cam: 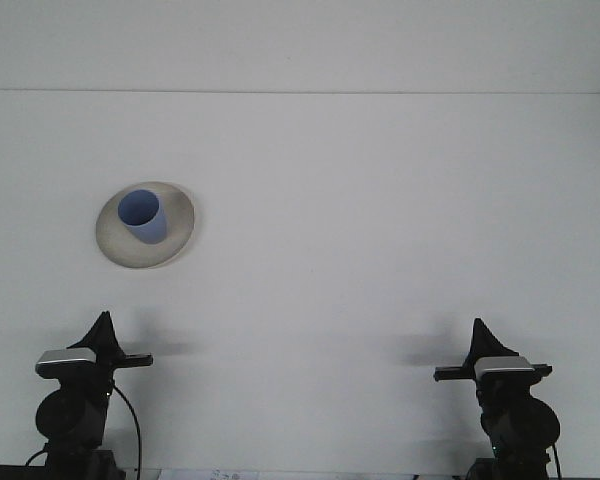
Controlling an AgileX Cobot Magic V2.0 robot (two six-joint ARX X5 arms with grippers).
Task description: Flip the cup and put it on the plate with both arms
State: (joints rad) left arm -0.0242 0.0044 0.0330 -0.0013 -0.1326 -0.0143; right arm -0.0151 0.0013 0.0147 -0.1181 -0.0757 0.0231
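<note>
A blue cup [141,216] stands upright, mouth up, on a round beige plate [176,232] at the left of the white table. Close to the front edge at the left, my left gripper [103,319] is shut with nothing in it, well short of the plate. My right gripper [477,325] is at the front right, also shut with nothing in it and far from the cup. Both point away from me over the table.
The far edge of the table [380,93] runs across the top, with a pale wall behind it. A black cable [132,418] hangs beside the left arm.
</note>
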